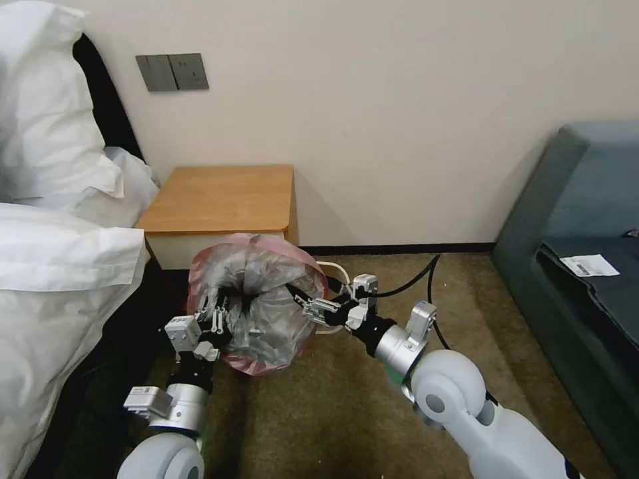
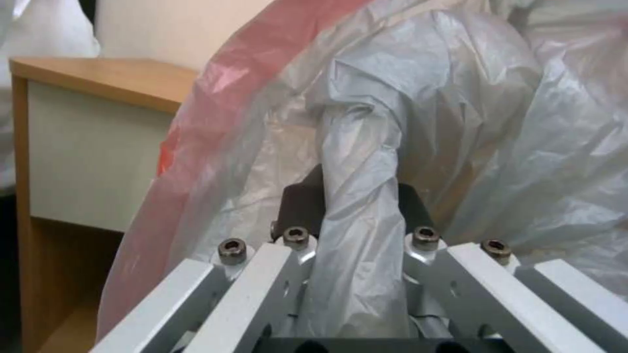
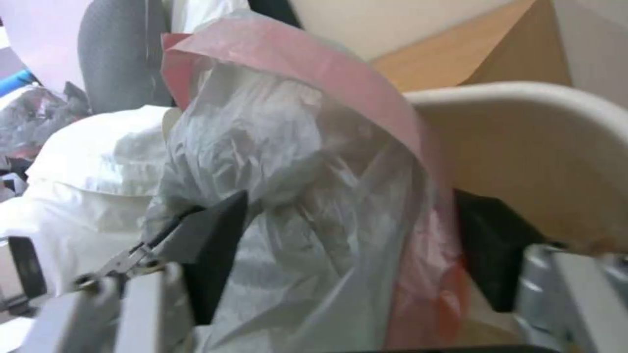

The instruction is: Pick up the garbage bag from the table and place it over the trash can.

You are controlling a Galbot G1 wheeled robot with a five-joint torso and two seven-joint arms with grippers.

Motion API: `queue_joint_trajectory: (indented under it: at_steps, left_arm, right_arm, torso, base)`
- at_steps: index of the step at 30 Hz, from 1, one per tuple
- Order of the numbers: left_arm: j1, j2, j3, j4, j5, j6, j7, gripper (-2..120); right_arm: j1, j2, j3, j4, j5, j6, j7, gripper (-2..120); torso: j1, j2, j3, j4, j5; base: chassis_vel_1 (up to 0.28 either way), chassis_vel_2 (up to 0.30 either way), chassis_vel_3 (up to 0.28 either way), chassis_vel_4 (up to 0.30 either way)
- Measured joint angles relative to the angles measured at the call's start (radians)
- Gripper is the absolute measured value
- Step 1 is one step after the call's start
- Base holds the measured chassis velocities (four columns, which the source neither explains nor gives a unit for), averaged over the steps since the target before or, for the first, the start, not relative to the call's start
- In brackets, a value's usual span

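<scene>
Both arms extended forward, low, converging. Left end effector (image 1: 216, 318) pointed up-forward, fingers (image 2: 302, 206) clamped on twisted plastic fold. Right end effector (image 1: 307, 307) angled toward robot's left, fingers (image 3: 216, 235) spread, film between them.

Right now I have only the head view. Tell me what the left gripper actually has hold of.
Observer: In the left wrist view, the left gripper is shut on a twisted fold of the garbage bag.
Operator: Now report the trash can by the right gripper.
Observer: In the right wrist view, its cream rim stands bare, right beside the bag's pink band.
</scene>
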Motion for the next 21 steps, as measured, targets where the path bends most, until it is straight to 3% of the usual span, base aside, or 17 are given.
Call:
queue_joint_trajectory:
  at_steps: [5, 7, 9, 16, 21]
  left_arm:
    - [-0.001, 0.001, 0.002, 0.003, 0.000, -0.001, -0.002, 11]
    - [-0.001, 0.000, 0.004, 0.004, 0.000, -0.001, -0.004, 11]
    - [-0.001, 0.000, 0.004, 0.004, 0.000, -0.001, -0.005, 11]
    - [-0.002, 0.000, 0.002, 0.010, -0.001, -0.001, -0.010, 11]
    - [-0.007, -0.001, 0.000, 0.018, -0.002, -0.001, -0.018, 11]
  right_arm:
    - [-0.011, 0.000, 0.006, 0.002, -0.010, 0.004, -0.002, 56]
    - [-0.014, 0.002, 0.007, 0.002, -0.020, 0.007, -0.003, 44]
    - [-0.015, 0.004, 0.007, 0.002, -0.023, 0.007, -0.004, 41]
    - [-0.017, 0.007, 0.006, 0.000, -0.042, 0.012, -0.009, 11]
    - [-0.019, 0.004, 0.013, 0.003, -0.051, 0.014, -0.014, 0]
  torso:
    - [0.000, 0.000, 0.000, 0.0000, 0.0000]
    - [0.000, 0.000, 0.000, 0.0000, 0.0000]
    - [0.000, 0.000, 0.000, 0.0000, 0.0000]
    - [0.000, 0.000, 0.000, 0.0000, 0.0000]
    - [0.000, 0.000, 0.000, 0.0000, 0.0000]
  base:
    - [0.000, 0.000, 0.000, 0.000]
    - [0.000, 0.000, 0.000, 0.000]
    - [0.000, 0.000, 0.000, 0.000]
    - [0.000, 0.000, 0.000, 0.000]
    - [0.000, 0.000, 0.000, 0.000]
